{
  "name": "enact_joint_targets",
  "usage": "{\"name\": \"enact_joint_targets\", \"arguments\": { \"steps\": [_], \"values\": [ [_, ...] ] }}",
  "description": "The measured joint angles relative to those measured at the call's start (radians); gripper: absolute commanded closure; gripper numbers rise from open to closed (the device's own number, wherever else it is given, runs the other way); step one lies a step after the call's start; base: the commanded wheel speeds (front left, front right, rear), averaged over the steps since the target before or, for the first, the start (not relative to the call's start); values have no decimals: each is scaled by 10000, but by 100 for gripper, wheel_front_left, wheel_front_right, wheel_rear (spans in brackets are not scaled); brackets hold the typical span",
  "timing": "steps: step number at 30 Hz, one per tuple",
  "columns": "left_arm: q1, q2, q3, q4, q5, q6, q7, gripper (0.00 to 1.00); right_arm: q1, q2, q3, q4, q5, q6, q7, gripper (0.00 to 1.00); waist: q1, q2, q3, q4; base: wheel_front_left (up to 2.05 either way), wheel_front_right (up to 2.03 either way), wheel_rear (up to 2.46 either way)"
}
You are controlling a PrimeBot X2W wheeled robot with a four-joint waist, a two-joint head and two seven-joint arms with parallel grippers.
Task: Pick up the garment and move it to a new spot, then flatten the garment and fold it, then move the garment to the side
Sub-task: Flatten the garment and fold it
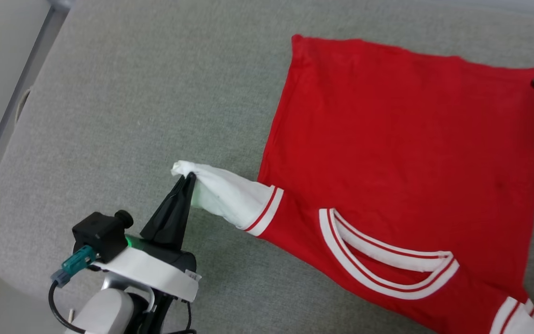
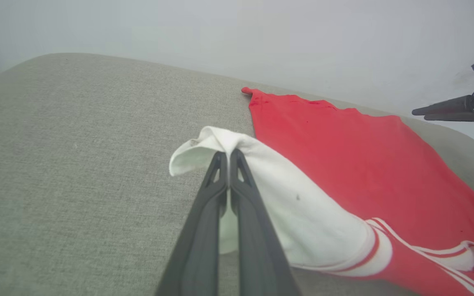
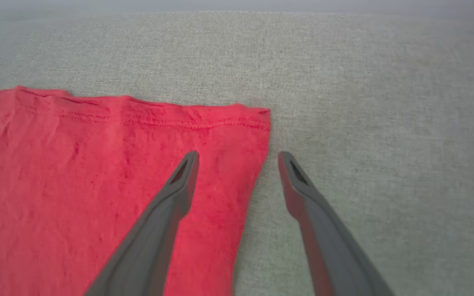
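Two end effectors are at work on the garment (image 1: 387,139), which lies spread on the right part of the grey fabric-covered counter (image 1: 132,93), red body mostly flat, hem at the far side and the striped neck opening (image 1: 378,269) at the near side. My left end effector (image 1: 189,177) is pinched fully closed on the tip of the white left sleeve (image 1: 225,195), and the sleeve is drawn out to the left, away from the red body, with its red-and-white trim at the shoulder end. From the left wrist, the white cloth folds over my two closed fingertips (image 2: 229,153) and rises a little off the counter. My right end effector (image 3: 238,154) stands wide open at the far right corner of the hem, gripping nothing: one finger (image 3: 179,185) lies over the red cloth just inside the side edge, the other finger (image 3: 303,193) over bare counter just beside it. Whether those fingers touch the cloth I cannot tell. At the near right, part of the other white sleeve (image 1: 517,320) shows at the edge of the head view.
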Motion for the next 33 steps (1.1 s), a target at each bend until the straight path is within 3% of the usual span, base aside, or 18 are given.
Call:
{"name": "enact_joint_targets", "arguments": {
  "steps": [12,13,14,15,25,33],
  "values": [
    [-399,-836,470,433,428,-717,-17,100,-766,132,-378,955,-1057,6,1229,0,-3,0,1154,677,0,0,0],
    [-399,-886,516,481,464,-771,-17,100,-787,150,-508,1012,-1078,6,1417,50,-4,0,1155,695,0,0,0],
    [-399,-932,562,523,514,-803,-17,100,-793,161,-594,1022,-1106,8,1580,91,-4,-1,1150,712,0,0,0],
    [-400,-982,600,550,539,-834,-17,100,-793,182,-690,1020,-1133,8,1664,100,-4,0,1142,727,0,0,0],
    [-142,-1152,986,1057,805,-1062,-17,100,-464,194,-384,625,-1325,2,1875,100,-3,0,627,558,0,0,0],
    [456,-926,1149,1534,871,-928,-15,100,1373,-368,240,-844,-274,4,1555,100,-3,0,-463,69,0,0,0]
  ]
}}
